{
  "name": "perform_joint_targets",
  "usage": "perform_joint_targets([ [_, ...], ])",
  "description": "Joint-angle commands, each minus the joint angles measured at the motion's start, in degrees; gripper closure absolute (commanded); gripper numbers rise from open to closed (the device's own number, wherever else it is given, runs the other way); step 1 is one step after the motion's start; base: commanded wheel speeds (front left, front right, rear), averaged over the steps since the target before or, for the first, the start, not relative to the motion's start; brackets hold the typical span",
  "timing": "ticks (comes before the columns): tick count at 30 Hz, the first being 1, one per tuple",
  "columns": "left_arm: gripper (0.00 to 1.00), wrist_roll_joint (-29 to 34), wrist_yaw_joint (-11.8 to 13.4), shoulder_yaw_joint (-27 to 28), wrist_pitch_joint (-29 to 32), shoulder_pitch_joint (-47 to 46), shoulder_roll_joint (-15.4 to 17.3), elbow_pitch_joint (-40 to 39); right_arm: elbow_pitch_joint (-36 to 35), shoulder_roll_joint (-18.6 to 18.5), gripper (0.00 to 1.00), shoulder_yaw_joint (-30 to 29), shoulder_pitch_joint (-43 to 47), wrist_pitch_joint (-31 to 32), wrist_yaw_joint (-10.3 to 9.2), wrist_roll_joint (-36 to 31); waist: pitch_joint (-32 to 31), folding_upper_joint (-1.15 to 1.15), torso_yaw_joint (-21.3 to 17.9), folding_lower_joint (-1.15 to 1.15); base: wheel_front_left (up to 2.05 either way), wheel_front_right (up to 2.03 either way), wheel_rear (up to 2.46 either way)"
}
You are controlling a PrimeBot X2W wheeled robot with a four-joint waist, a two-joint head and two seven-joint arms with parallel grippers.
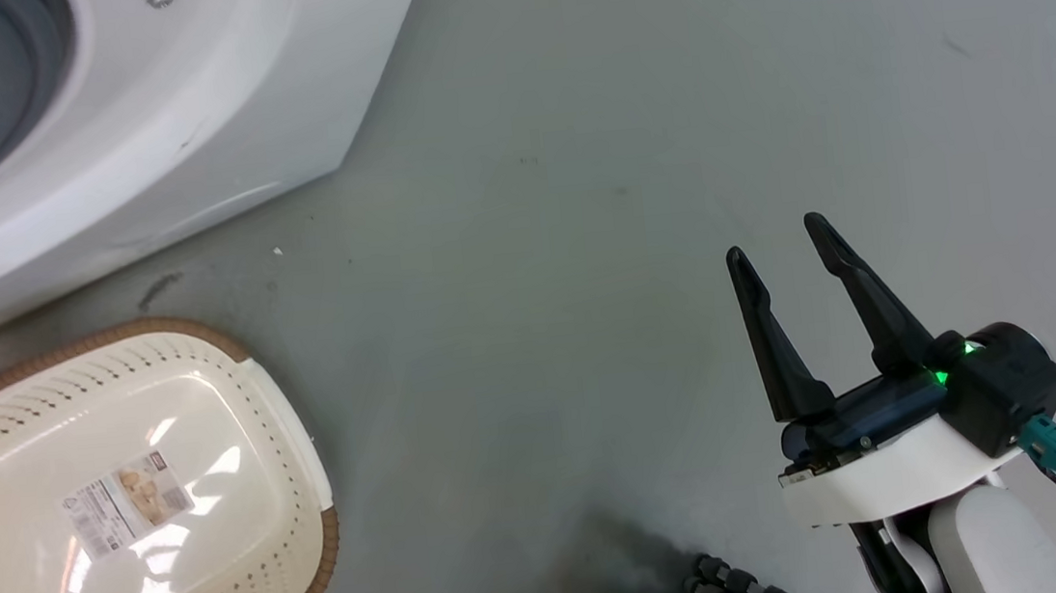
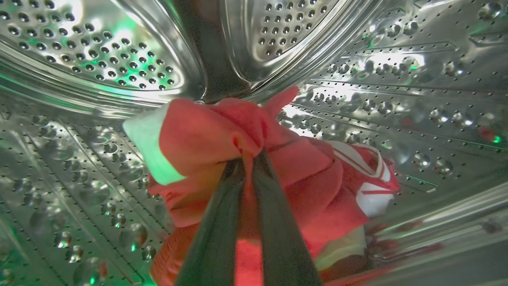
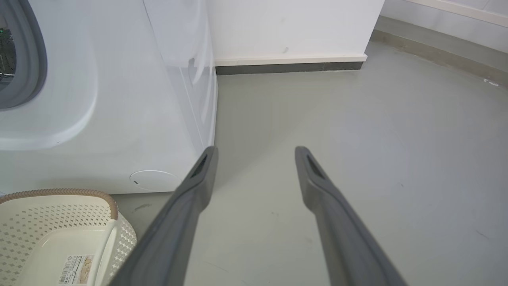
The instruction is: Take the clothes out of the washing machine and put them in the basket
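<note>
1. Nothing has reached the basket (image 1: 267, 554) yet. It stands on the floor (image 1: 575, 185) just in front of the washing machine (image 1: 182, 126), and the part of it in the head view holds no garment, just its paper label (image 1: 126, 502).
2. The clothes (image 2: 198, 139) lie inside the machine, heaped on the lower wall of the perforated steel drum (image 2: 99, 51). There is a plain red piece with a pale band in front and a red-and-white striped piece (image 2: 369, 174) to the side of it. How many garments make up the heap cannot be told.
3. The left gripper (image 2: 248, 157) is deep in the drum with its two fingers drawn together on a raised fold of the plain red fabric. I judge this to be the grasp before the first pull-out; whether the striped piece would come along is unclear.
4. The right gripper (image 1: 775, 241) hangs above bare floor to the right of the basket, fingers apart and holding nothing.
5. What is left is nearly all of the job:
   - draw the pinched garment out through the porthole;
   - carry it over to the basket and let go;
   - go back for whatever remains in the drum.
</note>
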Motion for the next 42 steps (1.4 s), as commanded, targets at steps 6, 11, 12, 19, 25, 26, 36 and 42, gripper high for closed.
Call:
perform_joint_targets([
  [6, 1.00, -1.39, -0.80, 0.27, -8.50, 6.28, -3.39, 4.65, 2.30, 0.05, 0.00, -0.82, 1.34, -0.19, -0.04, -0.90, -7.97, 0.00, 1.60, 0.00, 0.00, 0.00, 0.00],
  [11, 1.00, -2.42, -1.62, 0.18, -14.26, 10.83, -6.35, 8.29, 3.97, 0.05, 0.00, -1.61, 1.97, 0.38, -0.05, -1.57, -13.57, 0.00, 3.10, 0.00, 0.00, 0.00, 0.00],
  [12, 1.00, -2.72, -1.82, 0.16, -15.25, 11.59, -7.03, 8.87, 4.18, 0.04, 0.00, -1.86, 2.26, 0.54, -0.04, -1.53, -14.58, 0.00, 3.45, 0.00, 0.00, 0.00, 0.00],
  [19, 1.00, -2.87, -2.29, -0.47, -19.38, 17.41, -11.08, 10.89, 5.49, 0.05, 0.00, -3.22, 3.89, 2.39, -0.04, -2.79, -21.58, 0.00, 5.90, 0.00, 0.00, 0.00, 0.00],
  [25, 1.00, -1.25, -0.29, 1.70, -20.54, 25.51, -15.50, 5.69, 4.88, 0.05, 0.00, -5.60, 6.54, 4.71, -0.04, -4.55, -28.96, 0.00, 9.80, 0.00, 0.00, 0.00, 0.00],
  [26, 1.00, -0.59, 0.05, 2.05, -20.54, 26.78, -15.75, 4.39, 4.72, 0.04, 0.00, -5.99, 6.81, 4.90, -0.04, -4.72, -29.76, 0.00, 10.35, 0.00, 0.00, 0.00, 0.00],
  [36, 1.00, 4.42, 3.42, 6.66, -20.52, 38.22, -19.16, -10.37, 3.35, 0.07, 0.00, -8.48, 10.76, 7.63, -0.04, -5.86, -37.47, 0.00, 15.50, 0.00, 0.00, 0.00, 0.00],
  [42, 1.00, 6.79, 6.13, 6.71, -20.47, 44.28, -20.43, -19.61, 2.56, 0.05, 0.00, -10.22, 13.01, 8.54, -0.04, -5.99, -40.32, 0.00, 18.75, 0.00, 0.00, 0.00, 0.00],
])
